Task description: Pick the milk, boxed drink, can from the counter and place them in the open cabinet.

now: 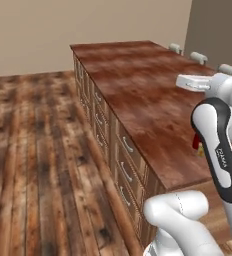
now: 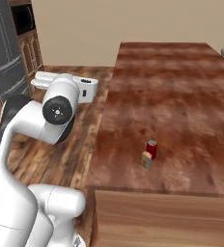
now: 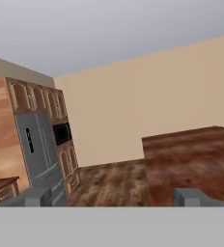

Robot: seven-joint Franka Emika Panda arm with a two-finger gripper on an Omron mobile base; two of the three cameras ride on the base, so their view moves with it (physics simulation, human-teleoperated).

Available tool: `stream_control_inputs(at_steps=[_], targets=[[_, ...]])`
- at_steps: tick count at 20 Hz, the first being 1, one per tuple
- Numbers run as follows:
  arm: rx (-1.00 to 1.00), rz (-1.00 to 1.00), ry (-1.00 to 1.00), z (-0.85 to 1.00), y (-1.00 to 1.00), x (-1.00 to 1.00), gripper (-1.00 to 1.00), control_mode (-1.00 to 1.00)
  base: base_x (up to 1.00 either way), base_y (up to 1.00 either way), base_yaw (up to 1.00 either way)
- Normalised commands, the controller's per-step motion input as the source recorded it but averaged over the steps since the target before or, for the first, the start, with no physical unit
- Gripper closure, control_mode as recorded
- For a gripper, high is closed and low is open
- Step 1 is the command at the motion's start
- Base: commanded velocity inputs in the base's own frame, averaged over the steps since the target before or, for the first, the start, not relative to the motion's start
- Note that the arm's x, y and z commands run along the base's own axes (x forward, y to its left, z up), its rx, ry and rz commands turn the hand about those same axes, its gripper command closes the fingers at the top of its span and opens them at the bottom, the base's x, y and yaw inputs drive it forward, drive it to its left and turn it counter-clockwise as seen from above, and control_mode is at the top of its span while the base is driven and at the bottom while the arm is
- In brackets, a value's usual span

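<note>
2 items, can (image 2: pixel 152 148) and boxed drink (image 2: pixel 146 160), below open hand (image 2: pixel 37 80)

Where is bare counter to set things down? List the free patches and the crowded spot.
The counter is bare from its far end down toward the can, and along its left edge above the drawers. The one crowded spot is near the front edge, where the can and boxed drink stand close together.
</note>
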Motion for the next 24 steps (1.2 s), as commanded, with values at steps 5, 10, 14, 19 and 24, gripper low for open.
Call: stream_control_inputs(at_steps=[5, 10, 14, 19, 24], targets=[[0.00, 0.00, 0.00, 0.00, 0.00, 0.00, -1.00, 1.00, -0.73, -0.53, 0.07], [0.00, 0.00, 0.00, 0.00, 0.00, 0.00, -1.00, 1.00, -0.67, -0.59, 0.07], [0.00, 0.00, 0.00, 0.00, 0.00, 0.00, -1.00, 1.00, -0.01, -0.89, 0.15], [0.00, 0.00, 0.00, 0.00, 0.00, 0.00, -1.00, 1.00, 0.00, -0.88, 0.18], [0.00, 0.00, 0.00, 0.00, 0.00, 0.00, -1.00, 1.00, 0.00, -0.44, 0.10]])
